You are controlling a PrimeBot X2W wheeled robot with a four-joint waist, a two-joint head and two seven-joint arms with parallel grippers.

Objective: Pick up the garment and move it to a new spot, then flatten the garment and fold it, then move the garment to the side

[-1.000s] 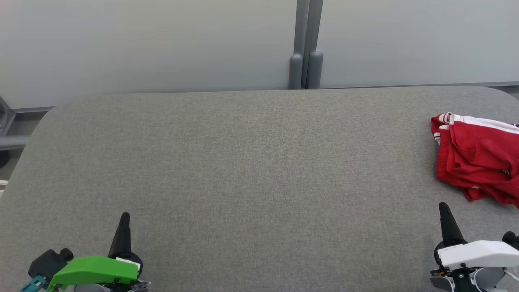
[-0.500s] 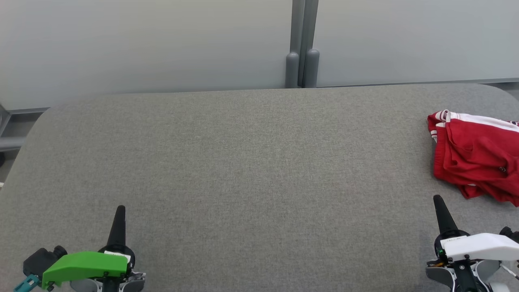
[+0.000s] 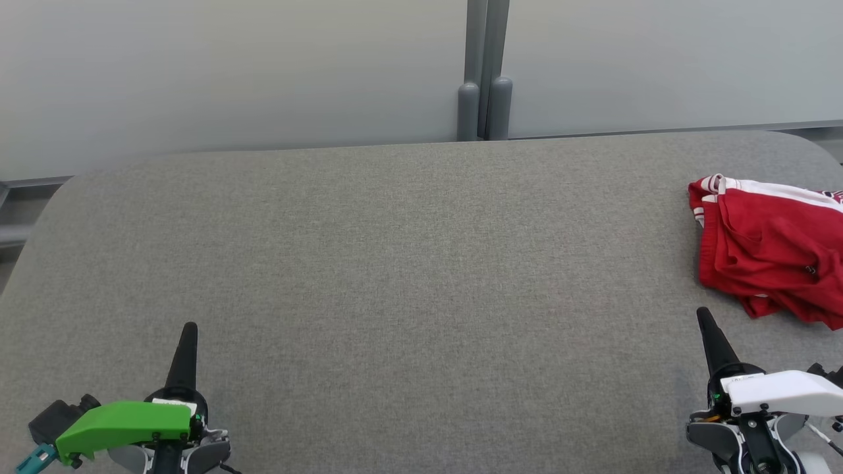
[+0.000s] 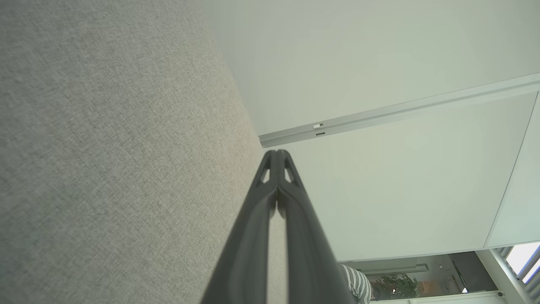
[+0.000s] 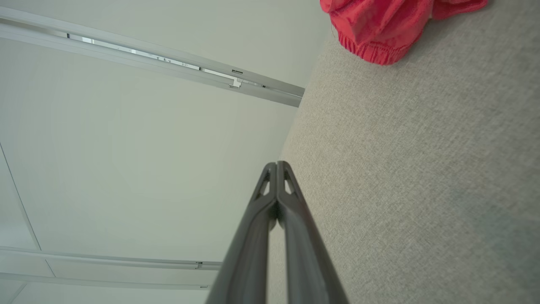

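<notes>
Garment: red, white-trimmed, crumpled, lying at the right end of the grey bench. Right end effector: fingers pressed together, empty, near the garment, not touching. Left end effector: fingers together, empty, well apart from it.

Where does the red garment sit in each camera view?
Head view: red garment at the right edge, mid-height, up and right of the right gripper.
Right wrist view: garment at the top edge, right of centre.
Left wrist view: grey table at left, wall panels at right.
Shared landmark: the grey table's far edge against the pale wall panels.
</notes>
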